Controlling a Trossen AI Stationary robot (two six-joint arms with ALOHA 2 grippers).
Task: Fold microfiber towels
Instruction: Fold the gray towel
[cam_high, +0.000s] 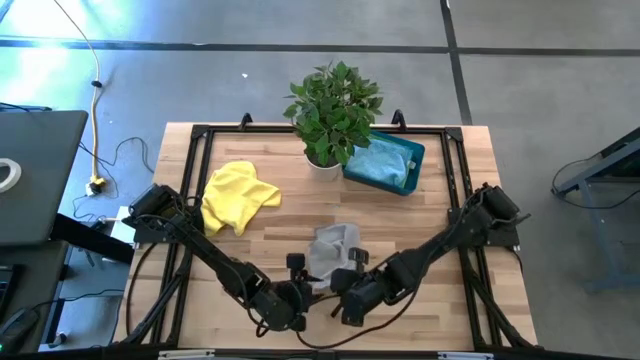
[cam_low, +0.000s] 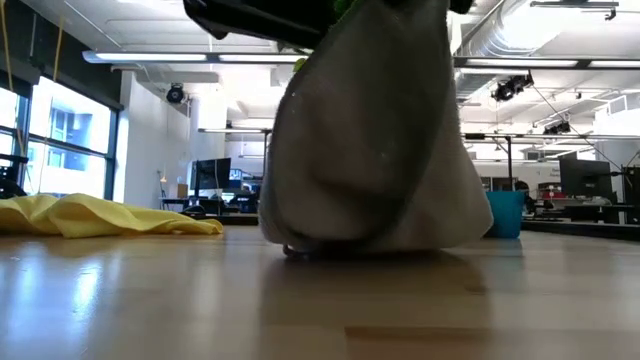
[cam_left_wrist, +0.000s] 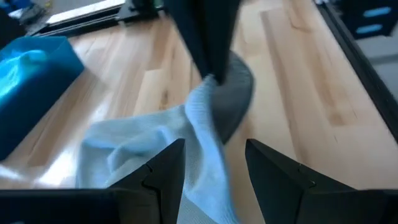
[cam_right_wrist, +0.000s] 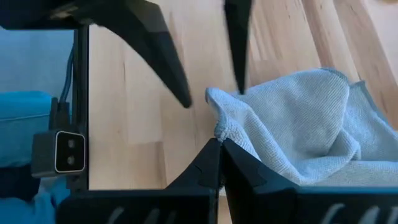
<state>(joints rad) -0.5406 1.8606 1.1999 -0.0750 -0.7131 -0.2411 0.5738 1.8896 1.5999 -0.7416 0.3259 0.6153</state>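
Two pincers at work near the worktop's (cam_high: 430, 180) front edge, both on the grey towel (cam_high: 333, 250). Right pincer (cam_right_wrist: 219, 144) clamped shut on one towel corner, pinching the hemmed edge so the cloth hangs from it; low view shows grey fabric lifted into a tent, bottom hem just touching the wood. Prob. held up to let the cloth drop flat & expose a 2nd corner. Left pincer (cam_left_wrist: 214, 158) w/ fingers apart, poised just beside the towel, cloth running into the gap between them but nothing gripped yet; looks set to take the edge next to the right one's hold, so the towel can be stretched between the two before folding.

Yellow towel (cam_high: 238, 196) crumpled, well apart from the grey towel toward the left arm's base, untouched, waiting its turn. Light blue towel (cam_high: 381, 160) sits in the teal bin (cam_high: 413, 152), beyond the grey towel, just beside the potted plant (cam_high: 333, 108). Other colours not in view.

Judgement: early stage, no fold made. Risk: single-corner hold may let cloth twist or slip.
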